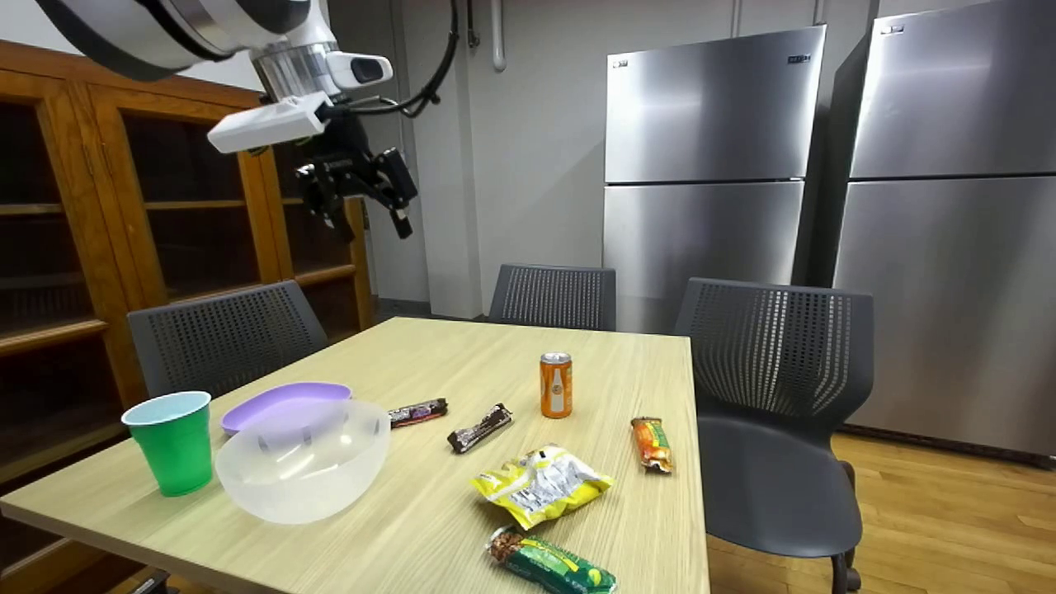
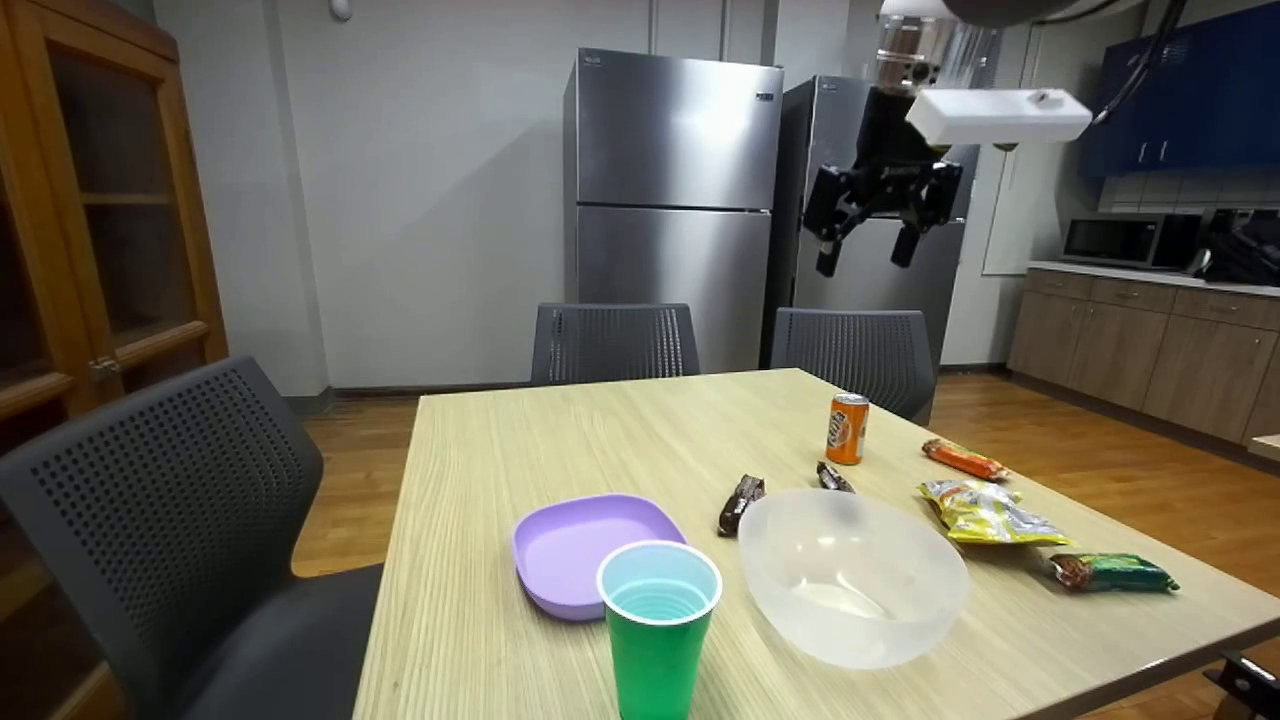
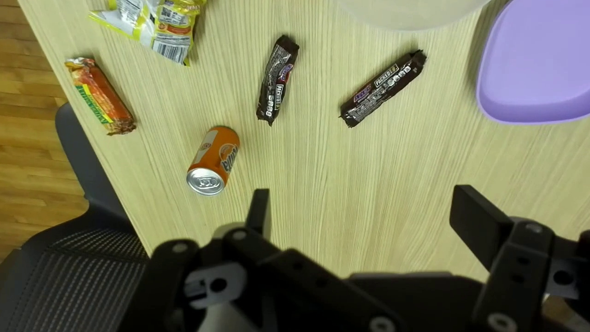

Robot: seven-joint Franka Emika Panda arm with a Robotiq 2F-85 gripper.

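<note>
gripper wide apart, high above a table of snacks

gripper (image 2: pixel 866 252) hangs well above the table (image 1: pixel 429 355). fingers (image 3: pixel 479 223) spread wide, only wood grain in sight between them in the wrist view; tips apart in both exterior views too.

nearest in the wrist view: orange can (image 3: pixel 216 154), upright on the table, beside a fingertip in that picture but well below it. dark-wrapped bar (image 3: pixel 278 80) lies flat near the can. second dark bar (image 3: pixel 383 88) lies slantwise between the first and the purple plate (image 3: pixel 534 60).

frosted bowl (image 2: pixel 870 635) sits near the plate, gap showing between them in an exterior view. green cup (image 2: pixel 655 660) stands upright near both.

along the table edge: yellow-white snack bag (image 1: pixel 544 487) between orange-wrapped bar (image 1: pixel 652 445) and green-wrapped bar (image 1: pixel 553 565). bag is close to the green one; can't tell if they touch.

background: dark chair (image 1: pixel 771 355) at the table edge, steel fridge (image 1: pixel 701 239) behind, wooden cabinet (image 1: pixel 186 190) off to the side, microwave (image 2: pixel 1110 241) on a counter (image 2: pixel 1130 272).
</note>
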